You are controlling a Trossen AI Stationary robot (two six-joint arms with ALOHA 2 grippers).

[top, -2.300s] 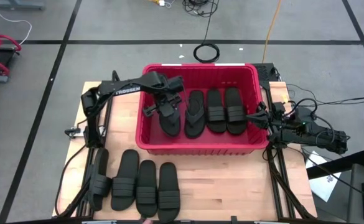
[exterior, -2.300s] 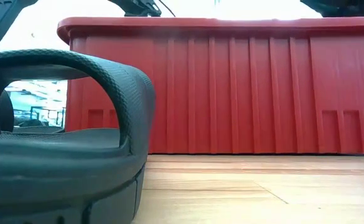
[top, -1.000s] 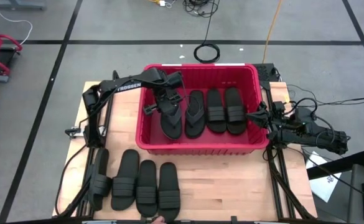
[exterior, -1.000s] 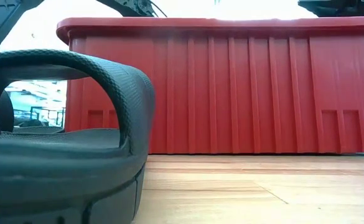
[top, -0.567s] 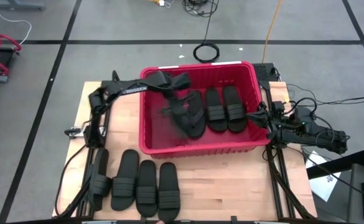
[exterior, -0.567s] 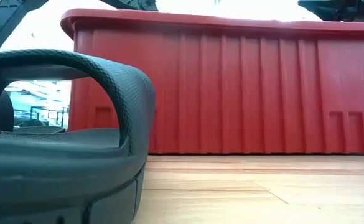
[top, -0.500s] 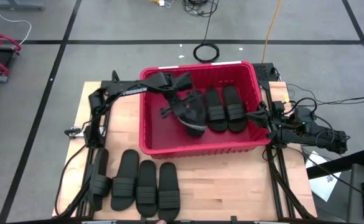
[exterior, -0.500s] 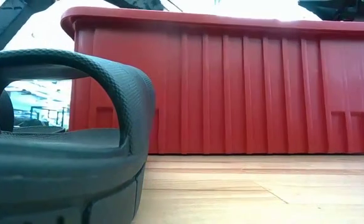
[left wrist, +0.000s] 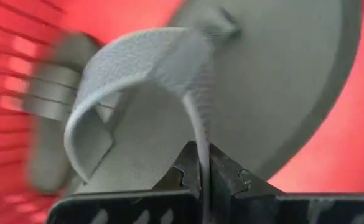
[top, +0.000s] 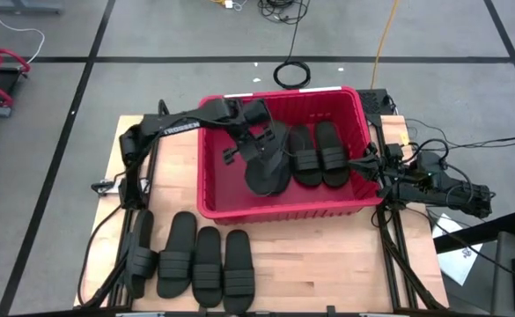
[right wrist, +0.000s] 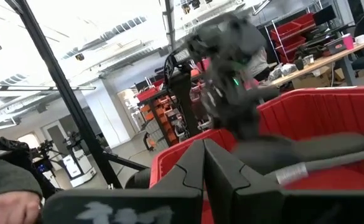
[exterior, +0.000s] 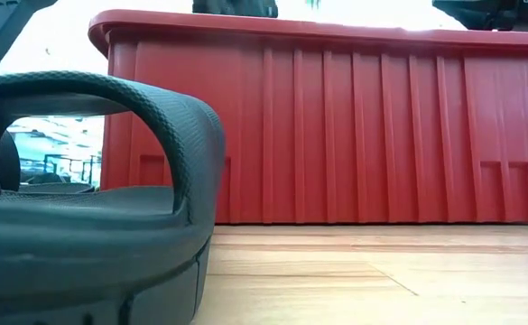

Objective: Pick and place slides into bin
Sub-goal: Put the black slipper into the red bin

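While the left end effector (top: pixel 255 141) hangs inside the bin (top: pixel 217 208), its fingers are pinched tight on the strap (left wrist: pixel 169 68) of a thong slide (top: pixel 268 169), as the left wrist view shows plainly. That slide hangs just below and ahead of the end effector, over the middle of the bin floor; whether its sole touches the floor or the slide under it cannot be told. Close beside the end effector, toward the right arm, two ribbed slides (top: pixel 318 155) lie flat in the bin. A further thong slide appears to lie under the held one, though the overlap hides it.

On the counter (top: pixel 327 264), well apart from the end effector and outside the near wall of the bin, four slides (top: pixel 208 264) wait in a row, one of them partly under the left arm's frame.

The right end effector (top: pixel 369 164) is parked at the bin's far side wall, fingers shut on nothing.

Assessment: roughly half done. About four slides are in the bin, counting the one in the grip; it has yet to be let go, and the four on the counter remain to be fetched.
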